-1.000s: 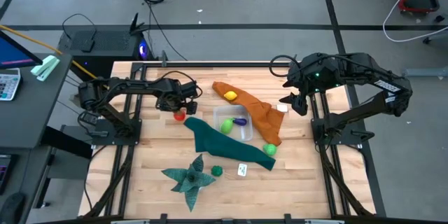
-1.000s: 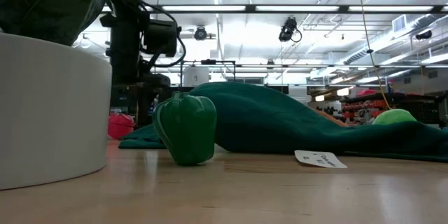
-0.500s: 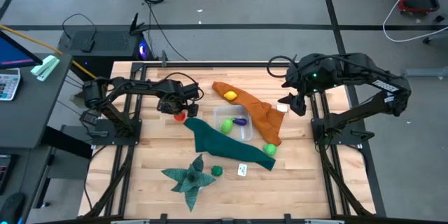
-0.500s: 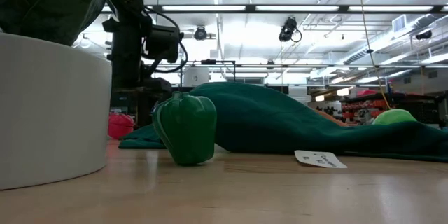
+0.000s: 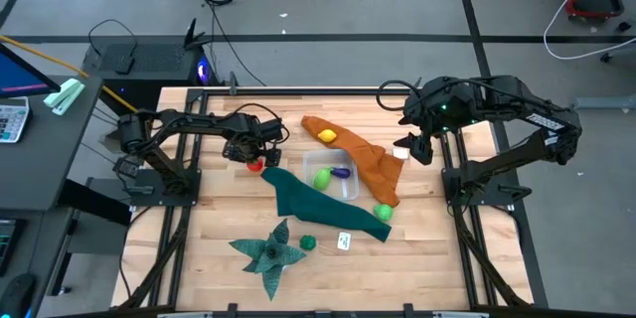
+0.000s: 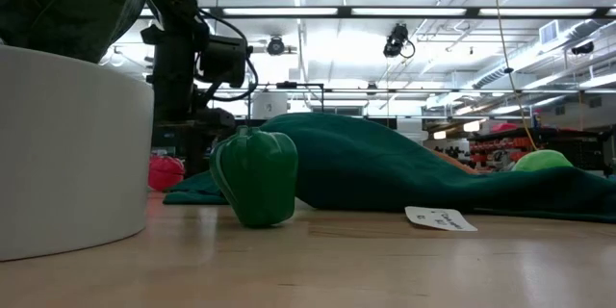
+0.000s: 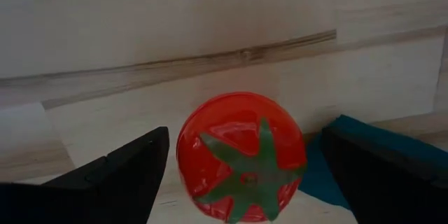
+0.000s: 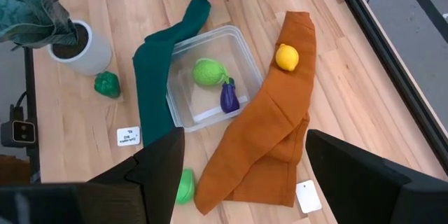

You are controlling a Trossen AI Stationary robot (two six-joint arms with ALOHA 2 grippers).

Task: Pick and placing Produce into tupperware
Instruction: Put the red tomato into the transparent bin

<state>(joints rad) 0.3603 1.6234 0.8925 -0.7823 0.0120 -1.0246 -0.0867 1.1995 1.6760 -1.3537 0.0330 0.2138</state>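
Note:
A red toy tomato point(image 7: 241, 157) with a green star calyx rests on the wood beside the teal cloth's corner point(image 7: 336, 154). My left gripper point(image 7: 241, 182) is open over it, one finger on each side, with small gaps; in the high view the left gripper point(image 5: 254, 152) is just above the tomato point(image 5: 255, 166). The clear tupperware point(image 8: 241, 49) holds a light green fruit point(image 8: 208, 71) and a purple eggplant point(image 8: 229, 96). A yellow lemon point(image 8: 286, 57) lies on the orange cloth point(image 8: 273, 140). My right gripper point(image 5: 410, 149) hangs open, high above the table's right side.
A dark green pepper point(image 6: 255, 175) stands near the white pot point(image 8: 84, 45) of the leafy plant point(image 5: 268, 253). Another light green fruit point(image 5: 383, 213) sits by the teal cloth's end. A white card point(image 5: 344, 241) lies close by. The teal cloth point(image 5: 298, 194) runs alongside the tupperware.
My left gripper has come down a little toward the tomato and has since held still, its fingers just starting to close. The tomato and the other things have not moved.

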